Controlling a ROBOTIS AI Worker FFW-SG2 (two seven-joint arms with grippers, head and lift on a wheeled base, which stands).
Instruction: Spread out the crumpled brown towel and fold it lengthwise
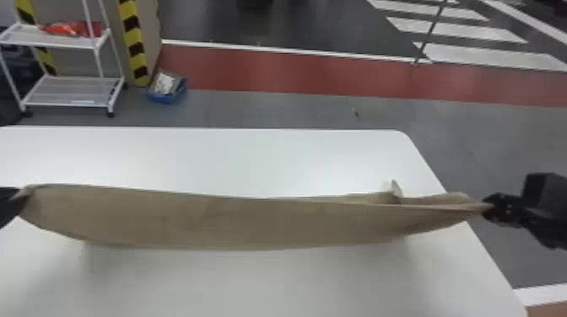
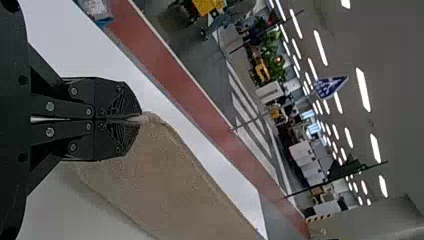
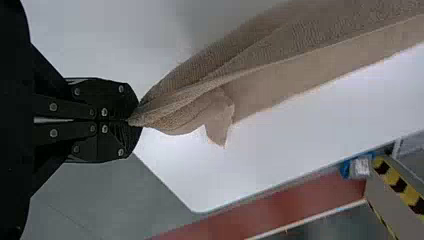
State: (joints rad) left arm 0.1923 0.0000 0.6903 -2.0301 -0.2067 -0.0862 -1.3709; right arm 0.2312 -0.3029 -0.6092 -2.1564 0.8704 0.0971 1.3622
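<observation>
The brown towel [image 1: 219, 221] is stretched in a long band between both grippers, over the white table, with a small flap sticking up near its right part. My left gripper [image 1: 19, 198], at the head view's left edge, holds one end; in the left wrist view the left gripper [image 2: 140, 119] is shut on a towel corner [image 2: 150, 120]. On the other side my right gripper [image 1: 487, 207] grips the opposite end, beyond the table's right edge. In the right wrist view the right gripper [image 3: 134, 121] is shut on gathered cloth, with folds and a loose corner [image 3: 218, 125] nearby.
The white table [image 1: 253, 156] lies beneath the towel, its rounded far corner at the right. On the floor beyond stand a white shelf cart [image 1: 71, 103] and a blue bin [image 1: 166, 98], beside a post with yellow and black stripes.
</observation>
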